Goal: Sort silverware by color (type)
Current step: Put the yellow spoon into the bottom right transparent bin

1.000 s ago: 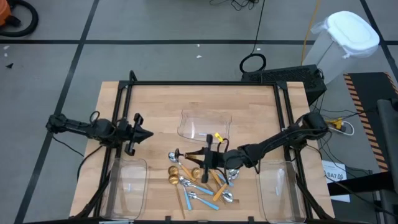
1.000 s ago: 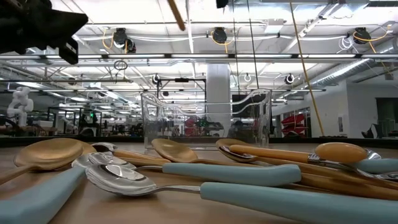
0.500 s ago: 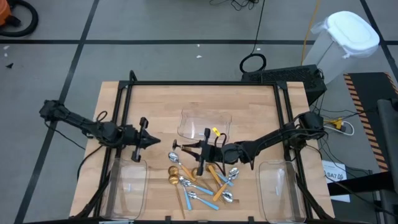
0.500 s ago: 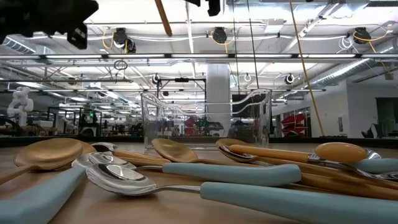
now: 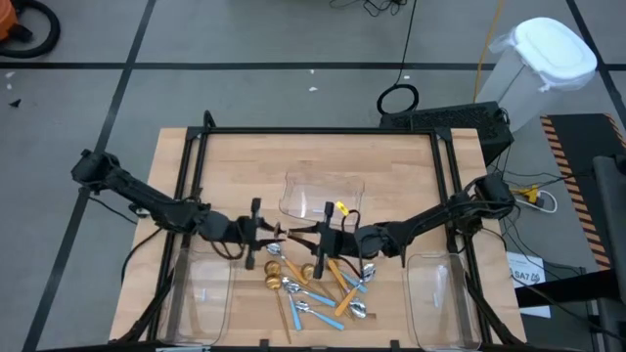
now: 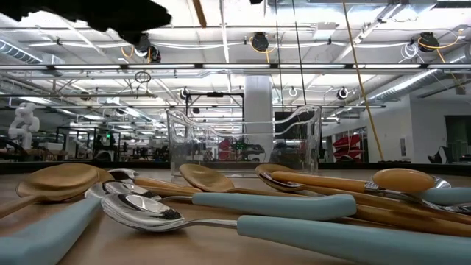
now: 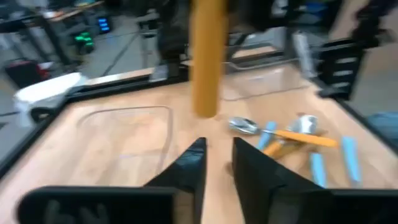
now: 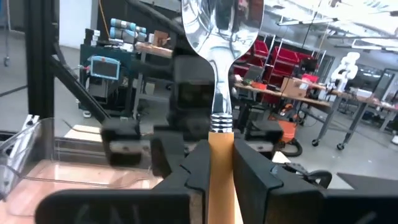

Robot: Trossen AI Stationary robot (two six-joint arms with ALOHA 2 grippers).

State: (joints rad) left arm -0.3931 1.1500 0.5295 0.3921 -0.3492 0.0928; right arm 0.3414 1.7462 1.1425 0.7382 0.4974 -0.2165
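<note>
Light wood makes the counter (image 5: 245, 161), and a black metal frame (image 5: 323, 131) runs around its edges. On it stand three clear plastic trays: one in the middle toward the far side (image 5: 321, 196), one at the near left corner (image 5: 205, 293) and one at the near right corner (image 5: 435, 293). The floor around is grey with dark lines, and a white bin (image 5: 548, 59) stands at the far right. In the low view the room behind is a large hall with ceiling lamps, shelves and a white column (image 6: 259, 110).

The silverware (image 5: 313, 284) lies in a loose heap on the near middle of the counter, between the two near trays. It holds spoons with light-blue handles (image 6: 280, 205), spoons with orange handles and all-gold spoons (image 6: 59, 180), some of them crossing each other.

The right gripper (image 5: 323, 238) is above the far edge of the heap, and its fingers (image 8: 249, 177) are clamped on the orange handle of one spoon (image 8: 217, 68), which stands upright with the silver bowl up. The left gripper (image 5: 256, 233) is just left of it, near that spoon. Its fingers (image 7: 186, 171) are a little apart and they hold nothing; the orange handle hangs just in front of them.
</note>
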